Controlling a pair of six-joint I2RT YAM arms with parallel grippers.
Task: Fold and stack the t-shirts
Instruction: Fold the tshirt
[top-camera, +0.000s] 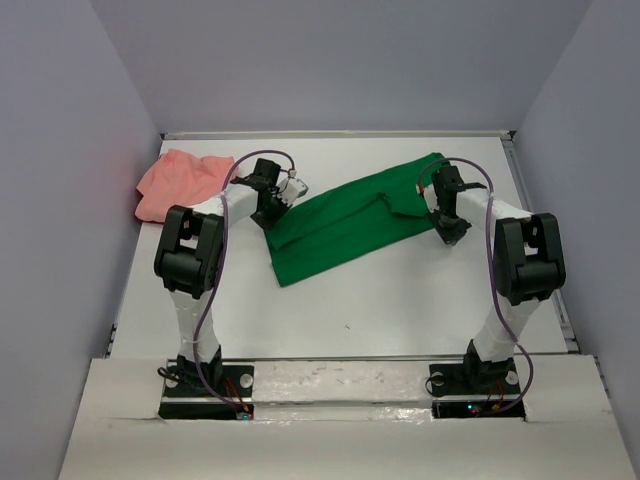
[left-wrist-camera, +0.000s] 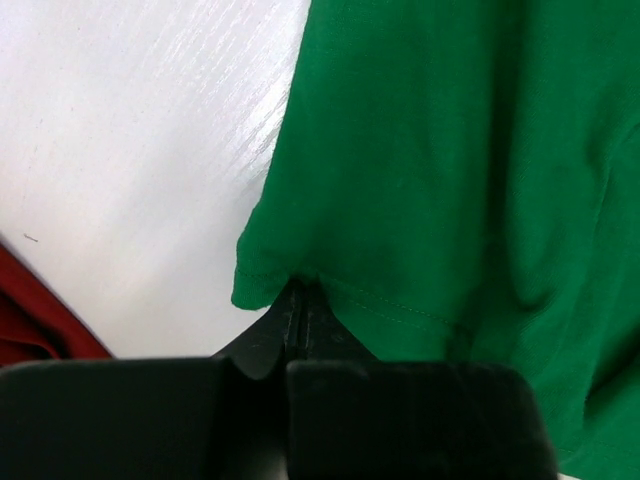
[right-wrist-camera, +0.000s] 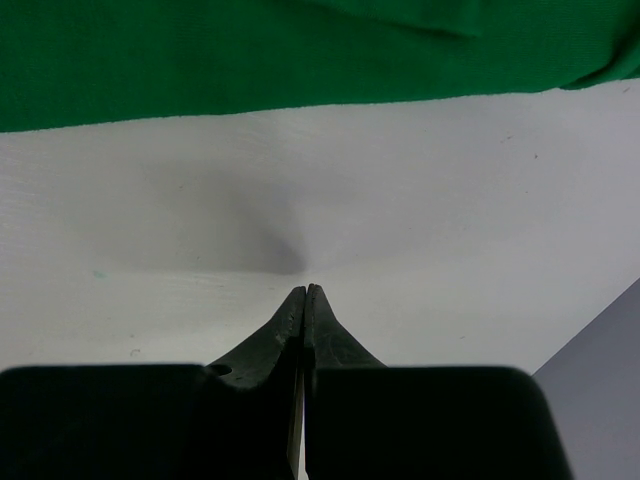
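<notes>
The bright green t-shirt (top-camera: 345, 225) lies partly folded as a long slanted band across the middle of the table. My left gripper (top-camera: 272, 207) is at its left corner; in the left wrist view the jaws (left-wrist-camera: 300, 290) are shut, their tips pinching the stitched hem of the green cloth (left-wrist-camera: 450, 150). My right gripper (top-camera: 447, 230) is at the shirt's right end, shut and empty (right-wrist-camera: 305, 290) over bare table, just short of the green edge (right-wrist-camera: 250, 50). The salmon-pink t-shirt (top-camera: 180, 182) lies crumpled at the far left. Dark red cloth (left-wrist-camera: 30, 320) shows at the left wrist view's edge.
The white table (top-camera: 400, 300) is boxed in by grey walls at the left, back and right; the right wall (right-wrist-camera: 605, 350) is close to my right gripper. A raised white ledge runs along the near edge by the arm bases (top-camera: 340, 385).
</notes>
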